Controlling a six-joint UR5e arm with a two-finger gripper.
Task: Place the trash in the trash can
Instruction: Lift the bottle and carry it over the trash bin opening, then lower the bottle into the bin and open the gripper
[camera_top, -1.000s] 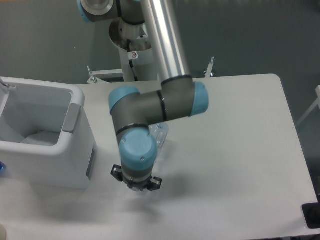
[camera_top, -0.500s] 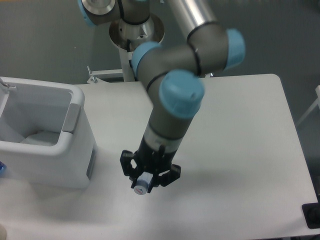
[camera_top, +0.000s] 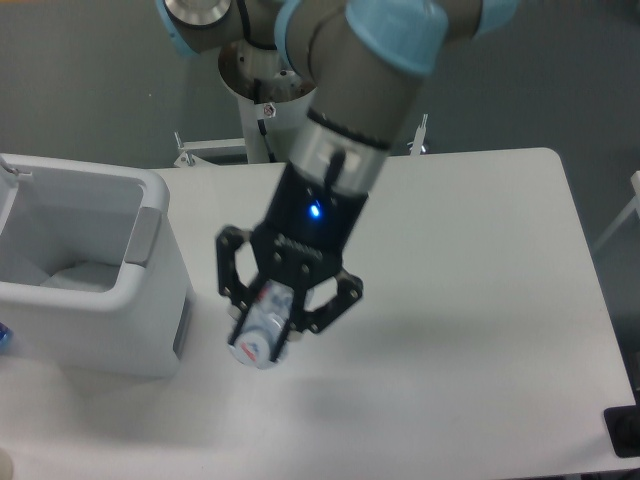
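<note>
Clear plastic bottle (camera_top: 262, 330) is clamped between the two fingers of the hand (camera_top: 282, 312), so that part looks sorted: the fingers sit on either side of it and it hangs clear of the white surface (camera_top: 470, 290), with a shadow underneath. Its long axis follows the arm's tilt, the lower end with the red lettering pointing down and to the left. I can make out the cap at that lower end. What matters for the next bit is where the can (camera_top: 90, 265) sits relative to that: it's off to the left of the hand, at about the same depth on the surface, with its near wall and the grey handle panel (camera_top: 146, 236) facing the bottle. The opening is further left, past that rim. So my guess is the move has to be mostly sideways to the left, staying high enough to get over the rim, and the release only makes sense once the bottle is fully above the opening. Something pale already lies at the bottom of the can, possibly the wrapper (camera_top: 78, 276), though it's too blurry to call.
</note>
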